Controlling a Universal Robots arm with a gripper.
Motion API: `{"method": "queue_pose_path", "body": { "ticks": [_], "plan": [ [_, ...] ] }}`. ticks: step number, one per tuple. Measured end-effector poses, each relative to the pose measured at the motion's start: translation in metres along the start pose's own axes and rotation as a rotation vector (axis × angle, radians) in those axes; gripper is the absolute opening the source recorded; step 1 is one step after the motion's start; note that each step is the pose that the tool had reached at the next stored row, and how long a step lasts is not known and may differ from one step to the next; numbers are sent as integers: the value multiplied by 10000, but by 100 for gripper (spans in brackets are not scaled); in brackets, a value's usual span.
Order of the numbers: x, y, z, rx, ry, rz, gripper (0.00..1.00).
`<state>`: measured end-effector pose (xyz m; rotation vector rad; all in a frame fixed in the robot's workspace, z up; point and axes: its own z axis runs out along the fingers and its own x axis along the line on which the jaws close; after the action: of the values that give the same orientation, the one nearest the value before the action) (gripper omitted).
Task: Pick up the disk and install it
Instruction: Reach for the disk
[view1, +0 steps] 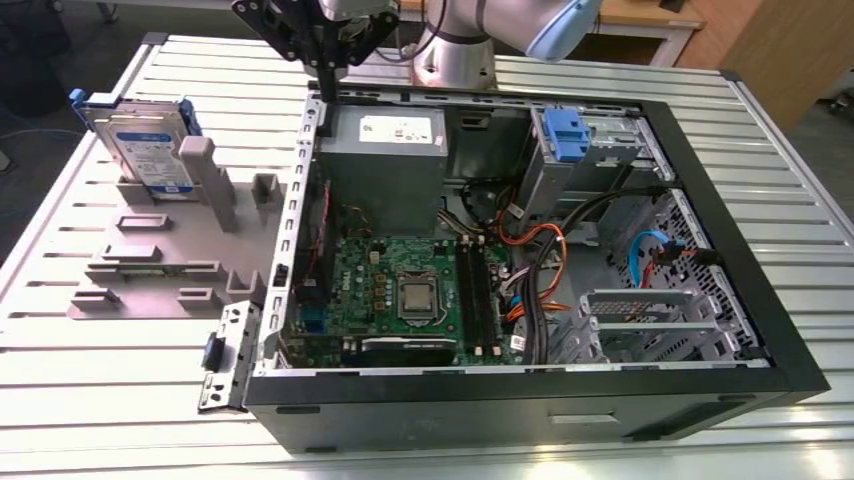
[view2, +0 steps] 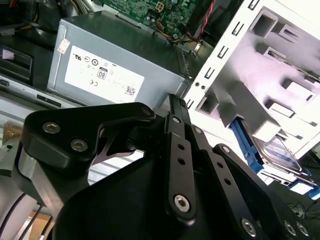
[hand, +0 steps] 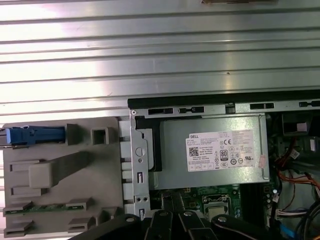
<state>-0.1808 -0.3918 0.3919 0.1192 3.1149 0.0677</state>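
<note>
Ribbed metal table (view1: 80, 400), exterior view's left: disk (view1: 140, 140) standing on edge in grey fixture (view1: 147, 270) beside open computer case (view1: 534, 390); judged rigid, fairly heavy, smooth-faced, shock-sensitive, best gripped across blue rails (view1: 187, 118); end effector (view1: 324, 75) pressed together, empty, over the case's far corner

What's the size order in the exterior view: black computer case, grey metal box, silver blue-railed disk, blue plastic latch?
black computer case
grey metal box
silver blue-railed disk, nearly box-sized
blue plastic latch
</note>
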Motion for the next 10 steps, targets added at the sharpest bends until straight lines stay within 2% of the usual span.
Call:
{"method": "queue_pose_path", "body": {
  "ticks": [10],
  "plan": [
    [105, -7, 2, 0, 4, -1, 11]
  ]
}}
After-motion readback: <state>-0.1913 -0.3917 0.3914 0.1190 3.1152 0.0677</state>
